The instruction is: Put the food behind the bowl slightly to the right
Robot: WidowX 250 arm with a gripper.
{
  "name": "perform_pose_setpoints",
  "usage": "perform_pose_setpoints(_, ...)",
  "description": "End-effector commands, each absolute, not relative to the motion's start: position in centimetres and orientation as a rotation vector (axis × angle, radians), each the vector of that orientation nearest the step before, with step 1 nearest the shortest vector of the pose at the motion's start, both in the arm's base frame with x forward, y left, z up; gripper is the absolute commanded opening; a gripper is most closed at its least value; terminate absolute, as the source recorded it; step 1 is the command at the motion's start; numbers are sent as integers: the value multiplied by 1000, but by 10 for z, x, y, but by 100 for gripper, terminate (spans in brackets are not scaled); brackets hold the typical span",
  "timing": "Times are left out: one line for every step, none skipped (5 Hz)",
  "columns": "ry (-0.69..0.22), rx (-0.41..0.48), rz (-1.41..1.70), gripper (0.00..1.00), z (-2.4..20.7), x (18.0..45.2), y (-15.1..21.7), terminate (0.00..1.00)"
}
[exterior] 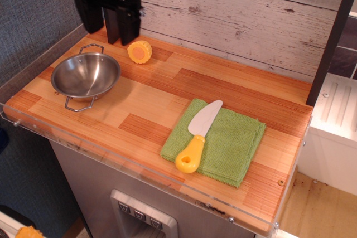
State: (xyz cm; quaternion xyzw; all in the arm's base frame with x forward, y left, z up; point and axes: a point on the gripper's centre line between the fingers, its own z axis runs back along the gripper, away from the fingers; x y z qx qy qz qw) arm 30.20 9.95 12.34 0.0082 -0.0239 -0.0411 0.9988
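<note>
Wooden counter [223, 90] backed by plank wall, clear lip along front edge. Corn piece [139, 52] lies on its side behind steel bowl [85, 74], slightly right: placement looks met. Gripper [106, 23] hangs above, fingers apart, holding nothing. Your clear room: up and right; toy knife [198, 136] on green cloth [228, 140] well apart.

We find the gripper [106, 23] hanging at the upper left of the frame, jaws parted and holding nothing, close to the plank wall [240, 18]. Below it the bowl [85, 76] blocks the left side of the counter [162, 96], and the food [139, 52] lies just right of the gripper. The green cloth [223, 140] and knife [198, 135] take the lower right. We note open counter across the centre and upper right.
</note>
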Motion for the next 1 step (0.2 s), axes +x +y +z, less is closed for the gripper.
perform_pose_setpoints(-93, 32, -82, 100, 139, 303, 103, 100)
